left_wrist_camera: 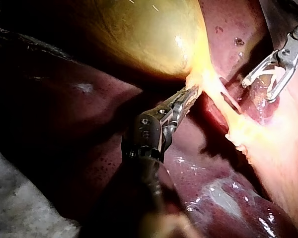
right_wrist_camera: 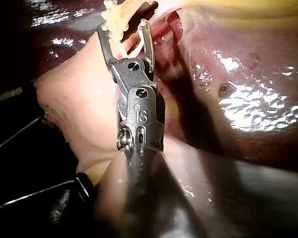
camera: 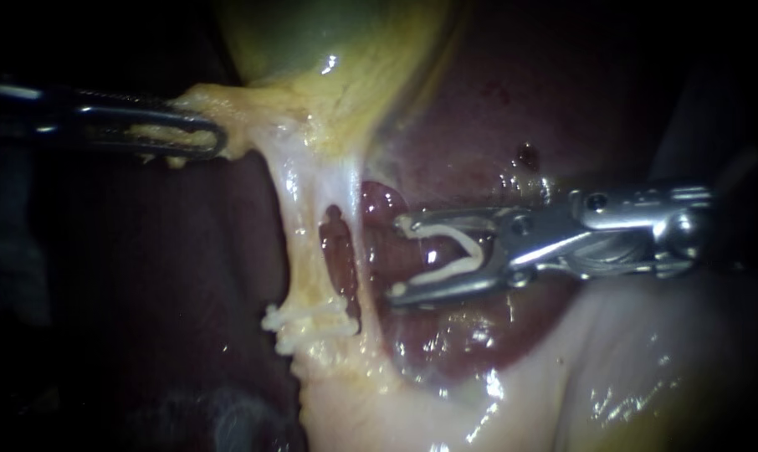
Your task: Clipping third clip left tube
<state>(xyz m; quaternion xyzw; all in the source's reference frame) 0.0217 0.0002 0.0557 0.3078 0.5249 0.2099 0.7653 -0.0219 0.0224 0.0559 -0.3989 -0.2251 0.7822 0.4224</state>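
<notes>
Endoscope view: the steel left instrument [camera: 212, 138] clenches yellow fatty tissue [camera: 245, 113]; the right instrument [camera: 400, 258] grasps an open white clip [camera: 458, 255] near the pale left tube [camera: 299, 243]. Left wrist view: its jaws clamp that tissue [left_wrist_camera: 203, 79]. Right wrist view: the jaws cradle the clip [right_wrist_camera: 124, 47].

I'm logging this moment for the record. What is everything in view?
Gallbladder: one, yellow-green, top of endoscope view.
Liver: one, dark red, behind the tubes.
Tubes: two, pale, stretched down from the gallbladder.
Clips: seemingly two, white, low across the left tube.
Loaded clip: one, white, in the right instrument's jaws.
Left instrument: one, jaws shut on the gallbladder's lower edge.
Right instrument: one, jaws holding the loaded clip, beside the tubes.
</notes>
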